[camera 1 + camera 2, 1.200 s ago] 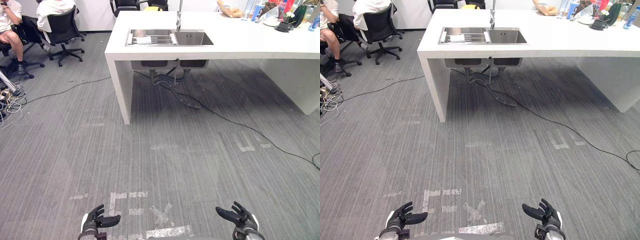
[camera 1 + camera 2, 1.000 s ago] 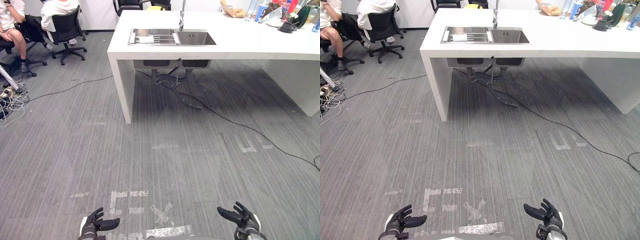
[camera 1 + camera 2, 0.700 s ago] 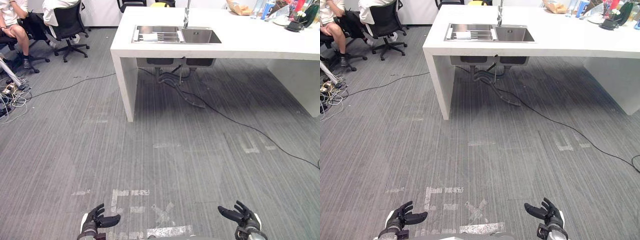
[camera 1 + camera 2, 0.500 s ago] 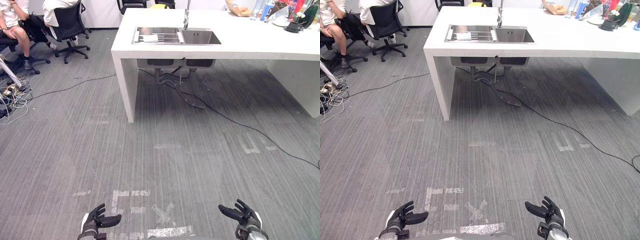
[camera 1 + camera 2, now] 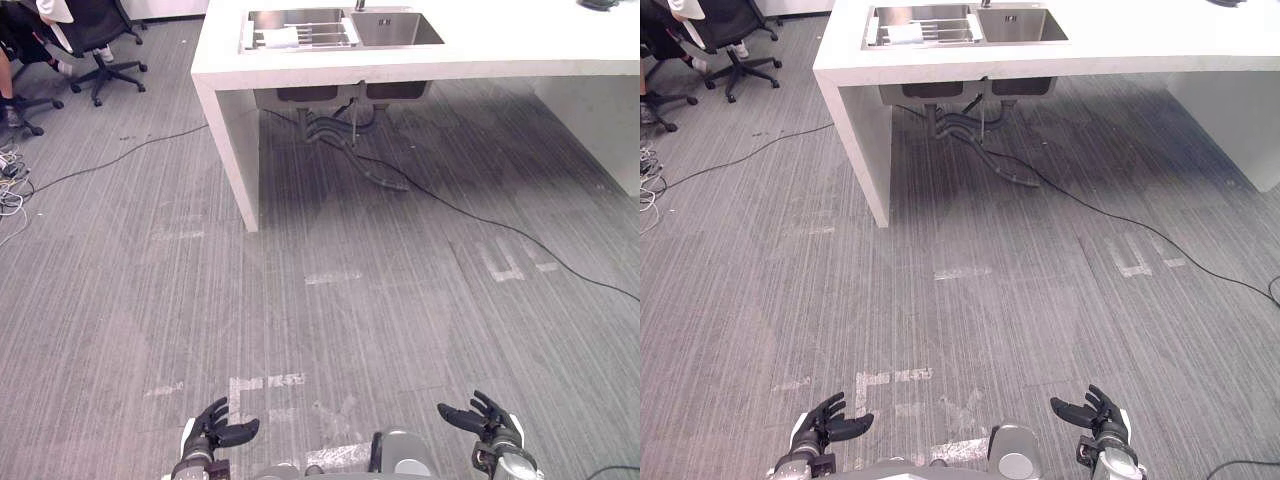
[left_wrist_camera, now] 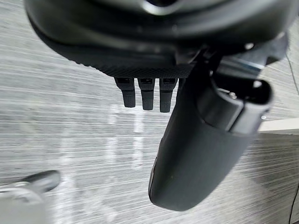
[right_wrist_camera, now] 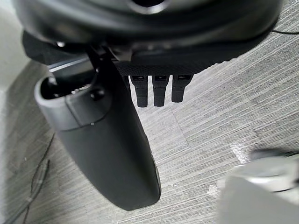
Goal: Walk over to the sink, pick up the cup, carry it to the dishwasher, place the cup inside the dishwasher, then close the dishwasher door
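In the eye views the white slab bench (image 5: 520, 50) and its steel sink (image 5: 395, 28) stand well ahead across ribbed grey carpet (image 5: 330, 330), where a trailing black cable (image 5: 470, 222) could snag a foot; whether the pale thing (image 5: 281, 38) on the sink's rack (image 5: 325, 38) is the cup I cannot tell. In the left wrist view the left hand (image 6: 196, 154) is empty, fingers straight, thumb smooth and rounded. In the right wrist view the right hand (image 7: 107, 154) is likewise slack, holding nothing.

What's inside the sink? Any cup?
The sink's left basin holds a wire rack with a white object on it, too small to identify. The right basin's visible part looks bare; its near wall hides the rest.
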You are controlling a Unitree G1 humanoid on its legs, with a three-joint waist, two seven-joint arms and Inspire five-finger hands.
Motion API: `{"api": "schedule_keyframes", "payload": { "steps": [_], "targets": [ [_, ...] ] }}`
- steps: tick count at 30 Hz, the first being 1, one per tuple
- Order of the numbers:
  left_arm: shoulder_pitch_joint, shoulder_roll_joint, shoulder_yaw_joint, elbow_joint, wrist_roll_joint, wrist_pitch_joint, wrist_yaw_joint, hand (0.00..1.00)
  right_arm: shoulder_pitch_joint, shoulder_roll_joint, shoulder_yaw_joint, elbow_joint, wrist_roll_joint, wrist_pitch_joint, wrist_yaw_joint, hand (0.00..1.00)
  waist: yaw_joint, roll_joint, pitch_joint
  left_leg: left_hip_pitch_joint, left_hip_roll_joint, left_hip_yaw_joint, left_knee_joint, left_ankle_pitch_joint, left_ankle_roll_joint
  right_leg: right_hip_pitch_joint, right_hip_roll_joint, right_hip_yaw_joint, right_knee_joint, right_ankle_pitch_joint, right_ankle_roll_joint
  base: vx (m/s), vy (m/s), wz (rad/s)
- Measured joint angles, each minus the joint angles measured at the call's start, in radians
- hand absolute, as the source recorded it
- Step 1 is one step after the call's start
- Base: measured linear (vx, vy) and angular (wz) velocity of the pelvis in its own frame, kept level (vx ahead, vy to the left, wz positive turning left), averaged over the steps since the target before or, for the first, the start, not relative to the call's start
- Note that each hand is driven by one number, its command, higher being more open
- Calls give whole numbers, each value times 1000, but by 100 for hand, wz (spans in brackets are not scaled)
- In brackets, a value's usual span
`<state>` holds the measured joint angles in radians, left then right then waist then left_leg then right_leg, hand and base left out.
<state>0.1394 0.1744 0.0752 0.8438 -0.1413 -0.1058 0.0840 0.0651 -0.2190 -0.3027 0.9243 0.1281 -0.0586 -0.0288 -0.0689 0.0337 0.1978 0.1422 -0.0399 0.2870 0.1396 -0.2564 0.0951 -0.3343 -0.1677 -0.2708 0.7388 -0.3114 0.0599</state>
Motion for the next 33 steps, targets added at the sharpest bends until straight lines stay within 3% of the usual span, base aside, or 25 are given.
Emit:
{"api": "schedule_keyframes", "payload": {
  "steps": [1,2,3,5,6,7,8,9,11,13,15,17,20,21,22,23,24,25,26,28,29,30,31,32,33],
  "targets": [
    [-15,1,0,0,-1,0,1,90,-9,-8,6,0,0,0,2,90,-8,15,17,14,13,-14,-7,-2,-5,-17,12,-13,-35,1,-3,464,-16,56],
    [-50,1,-1,1,-6,-1,2,90,-27,-29,7,0,0,0,2,90,-31,42,53,45,43,-45,-24,-6,-25,-57,44,-32,-163,35,-6,411,-46,64],
    [-69,3,-2,3,-7,-2,3,90,-27,-39,7,0,0,0,2,90,-39,46,59,61,52,-58,-32,-7,-42,-82,52,-32,-263,95,-2,440,-59,64],
    [-88,10,-1,15,-10,-10,5,90,-15,-47,6,0,0,0,1,90,-41,29,63,119,48,-78,-42,-27,-93,-95,58,-3,-428,220,-15,546,-144,55],
    [-86,15,-1,23,-10,-11,5,90,1,-47,7,1,1,0,0,90,-50,2,52,155,37,-104,-25,-53,-136,-105,43,39,-432,248,-25,609,-224,67],
    [-79,15,-1,30,-10,-12,5,90,11,-46,8,2,1,0,0,90,-54,-10,44,166,33,-119,0,-63,-149,-111,33,61,-399,288,-47,509,-230,69],
    [-80,4,0,35,-11,-11,6,90,22,-51,4,6,1,0,-1,90,-67,-8,41,161,48,-137,72,-70,-154,-119,25,69,-317,304,-90,760,-425,61],
    [-74,-18,-8,32,-17,-11,4,90,20,-55,2,10,4,0,-1,90,-68,34,29,61,122,-134,309,-40,-207,-94,50,29,-281,220,-96,629,-360,53],
    [-77,-30,-5,27,-27,-11,4,90,19,-47,5,11,7,2,4,90,-63,51,36,-59,227,-101,619,38,-288,-9,89,2,-304,182,-133,633,-364,23],
    [-69,-40,-4,8,-55,-10,4,90,19,-39,10,8,30,-9,4,90,-34,34,48,-152,354,11,924,17,-253,175,143,-3,-382,145,-186,677,-338,-12],
    [-70,-44,-4,-65,-88,-11,4,90,9,-37,8,-6,48,-23,-9,90,-26,9,61,-263,364,73,917,-4,-215,311,149,-2,-494,133,-189,602,-204,3],
    [-68,-44,-3,-149,-124,-11,8,90,-8,-37,7,-4,48,-25,-15,90,-21,-7,69,-353,341,116,796,-14,-197,377,150,-3,-564,141,-177,458,-110,2],
    [-40,-65,-5,-352,-157,-13,36,90,-17,-37,10,1,48,-24,-19,90,12,-11,72,-436,214,71,272,61,-199,487,146,20,-658,137,-162,542,-5,-31],
    [-27,-77,-5,-436,-160,-13,51,90,-14,-38,19,1,47,-24,-24,90,32,6,64,-458,191,15,119,145,-211,522,155,48,-682,111,-134,408,99,-50],
    [-23,-83,-5,-473,-165,-14,59,90,-14,-36,20,1,47,-23,-25,90,36,4,67,-474,189,-13,119,188,-204,539,162,56,-689,100,-121,659,202,-58],
    [-22,-93,-4,-533,-176,-14,73,90,-9,-28,22,1,45,-23,-29,90,44,11,58,-471,170,-59,151,276,-147,572,155,75,-682,74,-86,700,273,-40],
    [-23,-104,-3,-614,-176,-13,77,90,-4,-17,23,1,45,-24,-36,90,46,-9,52,-482,135,-91,202,267,-101,550,116,101,-600,25,-46,605,259,-30],
    [-21,-114,-4,-662,-173,-14,83,90,-3,-13,23,2,44,-24,-36,90,47,-17,52,-484,124,-99,224,241,-87,517,93,113,-516,2,-27,587,251,-17],
    [-20,-138,-5,-775,-173,-16,86,90,4,-7,23,15,42,-23,-36,90,48,-23,51,-475,113,-86,287,167,-62,414,55,143,-247,-9,5,563,232,-8],
    [-23,-136,9,-883,-173,-17,105,90,6,14,23,28,34,-22,-34,90,44,-53,57,-421,81,-78,330,96,-58,312,-10,159,57,64,158,567,207,2],
    [-33,-129,21,-949,-171,-30,149,90,17,31,27,37,30,-20,-31,90,34,-64,53,-363,65,-78,335,51,-48,255,-58,161,232,75,183,586,126,10],
    [-38,-129,38,-995,-169,-47,178,90,23,35,42,41,26,-19,-24,90,32,-62,53,-311,64,-76,319,29,-48,218,-75,148,296,58,150,686,111,-2],
    [-41,-127,64,-1077,-143,-88,234,90,23,50,56,41,25,-19,-11,90,29,-54,49,-218,65,-72,257,7,-59,159,-93,106,290,20,78,562,57,-14],
    [-42,-125,68,-1091,-138,-97,242,90,23,52,57,41,25,-19,-9,90,29,-52,48,-201,67,-71,245,5,-61,146,-94,97,279,13,65,532,14,-17],
    [-46,-119,82,-1150,-121,-137,268,90,21,61,57,41,25,-19,-4,90,29,-41,49,-134,77,-66,189,2,-67,98,-87,59,202,-16,17,526,-36,-11]
  ]
}}
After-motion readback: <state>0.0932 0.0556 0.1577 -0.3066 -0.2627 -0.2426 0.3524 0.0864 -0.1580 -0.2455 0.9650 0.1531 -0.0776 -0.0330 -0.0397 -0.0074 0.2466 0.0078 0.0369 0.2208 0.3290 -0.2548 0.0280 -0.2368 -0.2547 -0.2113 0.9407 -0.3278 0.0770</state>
